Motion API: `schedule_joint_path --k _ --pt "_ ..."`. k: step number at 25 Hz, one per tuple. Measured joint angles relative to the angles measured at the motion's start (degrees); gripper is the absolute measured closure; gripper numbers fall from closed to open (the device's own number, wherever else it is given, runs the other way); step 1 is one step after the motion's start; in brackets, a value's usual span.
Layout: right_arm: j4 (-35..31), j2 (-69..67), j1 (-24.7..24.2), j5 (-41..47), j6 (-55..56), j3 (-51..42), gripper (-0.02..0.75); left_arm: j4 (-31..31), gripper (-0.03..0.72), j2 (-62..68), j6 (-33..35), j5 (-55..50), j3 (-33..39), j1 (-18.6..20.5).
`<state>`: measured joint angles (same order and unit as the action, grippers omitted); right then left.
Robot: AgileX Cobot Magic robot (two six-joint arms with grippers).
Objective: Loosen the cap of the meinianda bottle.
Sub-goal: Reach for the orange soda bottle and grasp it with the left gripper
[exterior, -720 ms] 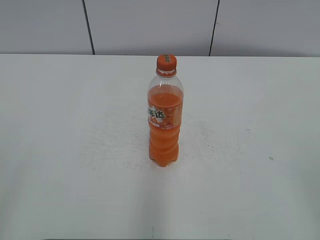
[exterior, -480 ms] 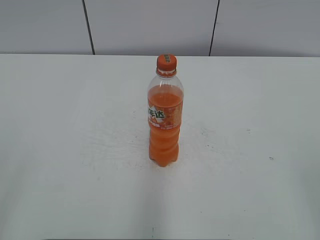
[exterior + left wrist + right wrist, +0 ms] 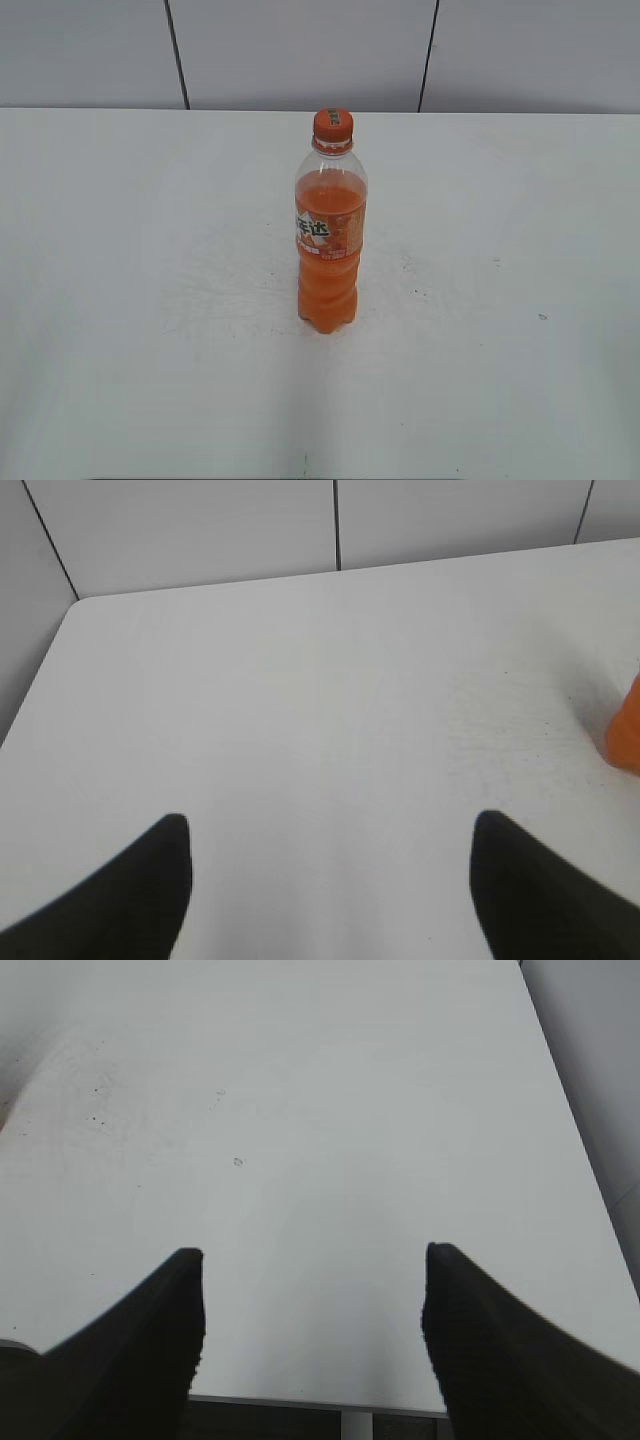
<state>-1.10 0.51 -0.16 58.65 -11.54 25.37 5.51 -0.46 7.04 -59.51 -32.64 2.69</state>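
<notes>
Exterior: meinianda bottle [image 3: 329,235] stood upright mid-table [image 3: 120,300], cap [image 3: 333,123] seated, apparently untouched; nothing yet done, bare table all round the bottle.
Left wrist: left gripper [image 3: 330,880] jaws wide, empty; bottle at right edge.
Right wrist: right gripper [image 3: 312,1325] jaws wide, empty, near the table's edge.

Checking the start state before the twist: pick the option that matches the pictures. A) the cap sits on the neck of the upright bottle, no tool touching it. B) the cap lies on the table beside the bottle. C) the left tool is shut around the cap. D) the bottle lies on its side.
A: the cap sits on the upright meinianda bottle, and both the left tool and right tool are open over bare table.
</notes>
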Motion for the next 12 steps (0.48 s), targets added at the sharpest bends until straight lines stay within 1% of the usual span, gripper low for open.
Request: schedule_joint_path --k 12 --pt "0.00 0.00 0.00 0.00 0.00 0.00 0.224 0.00 0.165 0.00 0.00 0.00 0.00 0.00"
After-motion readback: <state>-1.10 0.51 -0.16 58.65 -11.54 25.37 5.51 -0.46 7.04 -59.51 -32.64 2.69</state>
